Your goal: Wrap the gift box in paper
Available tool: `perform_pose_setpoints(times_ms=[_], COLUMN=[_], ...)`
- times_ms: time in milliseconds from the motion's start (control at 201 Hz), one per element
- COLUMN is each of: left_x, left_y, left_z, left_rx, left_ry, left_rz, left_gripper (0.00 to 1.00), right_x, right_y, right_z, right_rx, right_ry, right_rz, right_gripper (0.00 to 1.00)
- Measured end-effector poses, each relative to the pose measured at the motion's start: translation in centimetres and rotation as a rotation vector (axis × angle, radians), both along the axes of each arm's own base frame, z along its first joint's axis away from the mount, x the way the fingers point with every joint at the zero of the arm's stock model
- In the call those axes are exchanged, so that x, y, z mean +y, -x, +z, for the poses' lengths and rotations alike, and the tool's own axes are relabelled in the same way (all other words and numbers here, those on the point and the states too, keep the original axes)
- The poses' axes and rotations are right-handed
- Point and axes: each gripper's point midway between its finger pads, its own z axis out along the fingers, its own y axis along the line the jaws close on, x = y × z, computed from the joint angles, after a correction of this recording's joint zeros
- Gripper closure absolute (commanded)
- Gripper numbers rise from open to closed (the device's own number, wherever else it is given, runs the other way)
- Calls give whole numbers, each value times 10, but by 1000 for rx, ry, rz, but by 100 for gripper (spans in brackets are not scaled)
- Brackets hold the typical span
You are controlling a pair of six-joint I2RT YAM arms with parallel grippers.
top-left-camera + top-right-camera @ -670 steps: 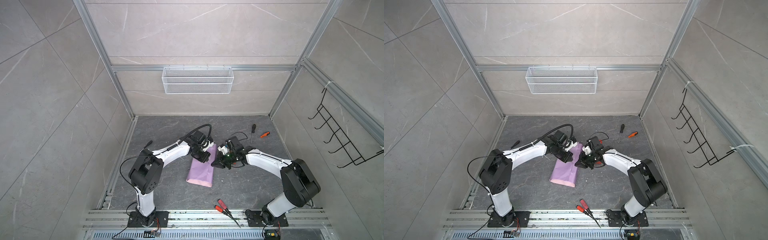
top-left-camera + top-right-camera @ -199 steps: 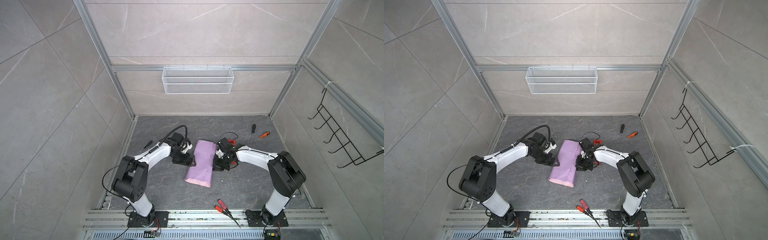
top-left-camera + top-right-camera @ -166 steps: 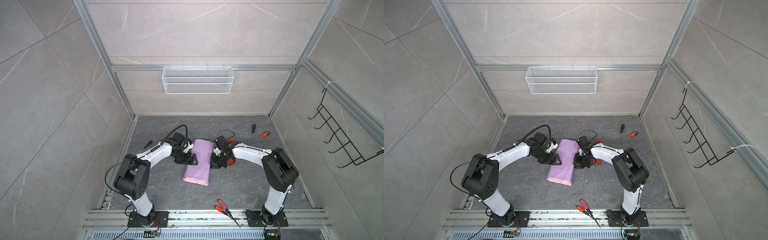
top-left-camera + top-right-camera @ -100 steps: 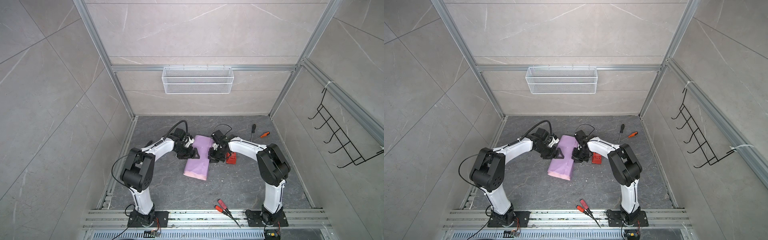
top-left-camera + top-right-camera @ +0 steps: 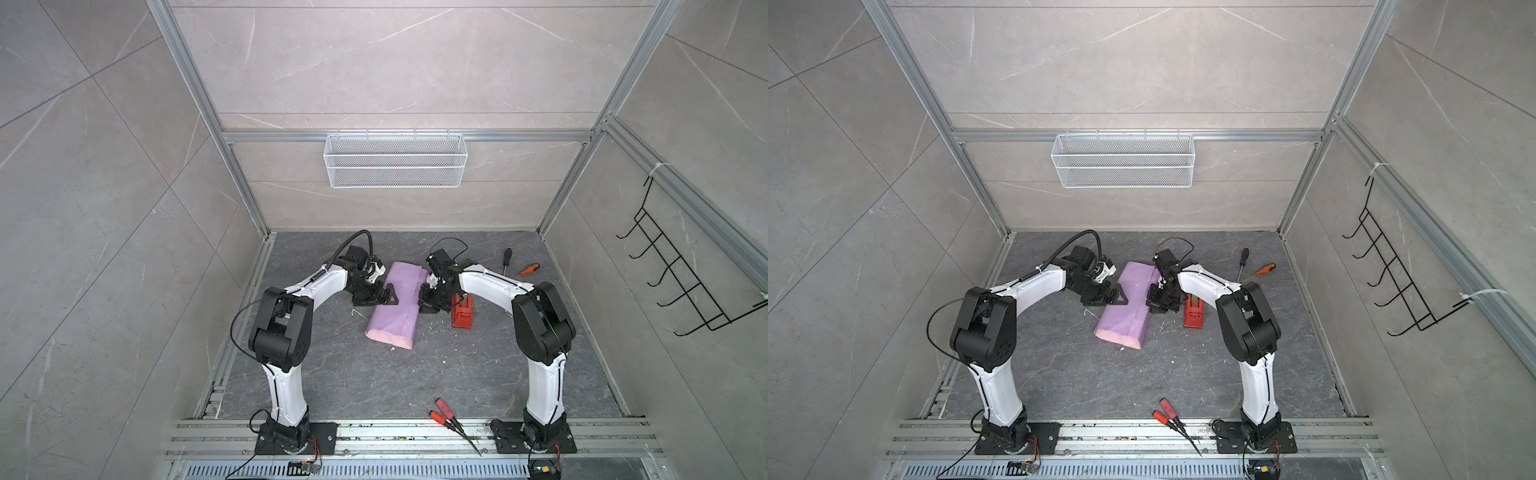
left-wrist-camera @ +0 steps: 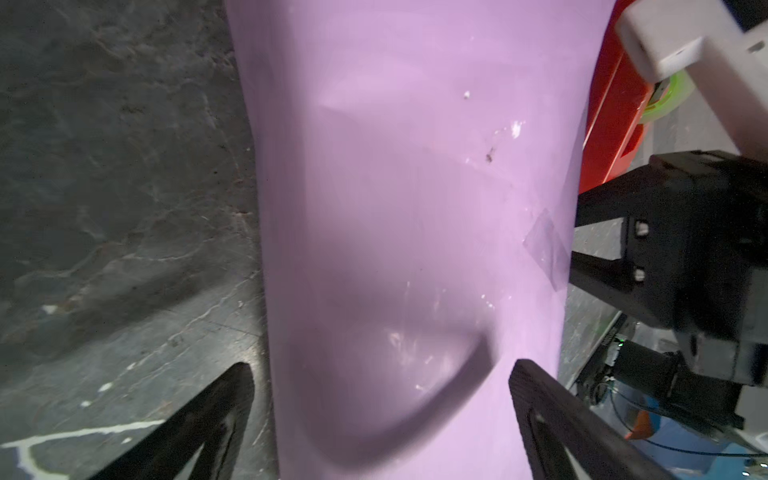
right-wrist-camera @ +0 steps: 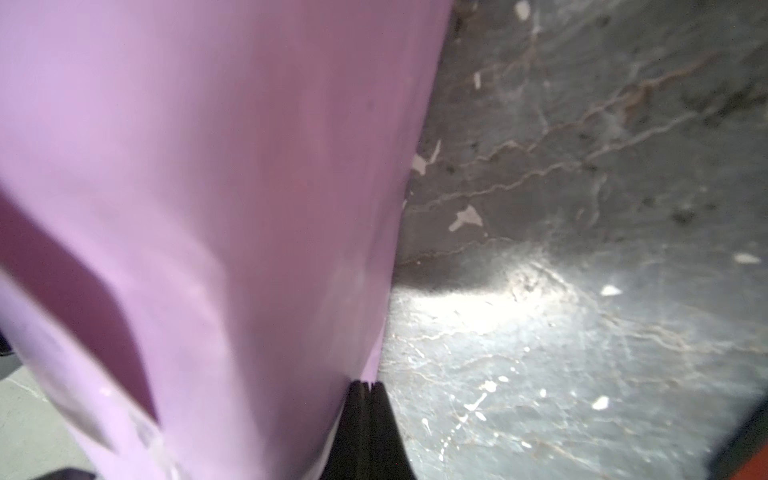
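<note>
At the near edge of the dark stone worktop (image 5: 357, 374), right of the middle, lie red-handled pliers (image 5: 446, 411). Further in, about the middle of the worktop, the paper (image 5: 395, 303) lies folded over into a long lilac bundle. Its pink side shows only at the open near end, and the bundle runs slantwise toward the far edge. The gift box cannot be seen. A red tape dispenser (image 5: 462, 318) stands just right of the bundle, close beside the right arm.

Both arms come in at the far half of the bundle. The left pincer (image 5: 376, 297) is released, its black fingers (image 6: 224, 399) spread wide at the paper's left edge. In the left wrist view the lilac surface fills the gap between them, dented near one tip. The right pincer (image 5: 429, 306) is clenched, with its tips meeting the paper's right edge. Whether any paper is nipped between them I cannot tell.

Beyond, toward the far right corner, lie a black-handled screwdriver (image 5: 507, 259) and an orange-handled screwdriver (image 5: 528, 270). A white wire basket (image 5: 395, 160) hangs on the far wall.
</note>
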Motion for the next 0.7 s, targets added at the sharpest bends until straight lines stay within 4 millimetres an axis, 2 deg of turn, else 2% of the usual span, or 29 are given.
perform_pose_setpoints(times_ms=[139, 229, 329, 503, 573, 697], left_x=[10, 19, 30, 53, 59, 65], left_y=[5, 12, 20, 26, 27, 34], left_z=[21, 37, 44, 24, 15, 0], left_rx=[-92, -164, -210, -208, -206, -195], left_ry=[-29, -45, -61, -119, -141, -159], left_rz=[-43, -70, -84, -86, -88, -99], left_gripper=[0, 0, 2, 11, 13, 20], right_x=[-10, -13, -14, -5, 4, 26], right_y=[17, 24, 24, 15, 9, -9], right_z=[6, 19, 38, 64, 75, 94], right_rx=[4, -12, -55, -110, -137, -171], right_ry=[6, -2, -23, -72, -120, -216], right_rz=[8, 11, 16, 28, 36, 48], right_gripper=[93, 92, 92, 96, 100, 100])
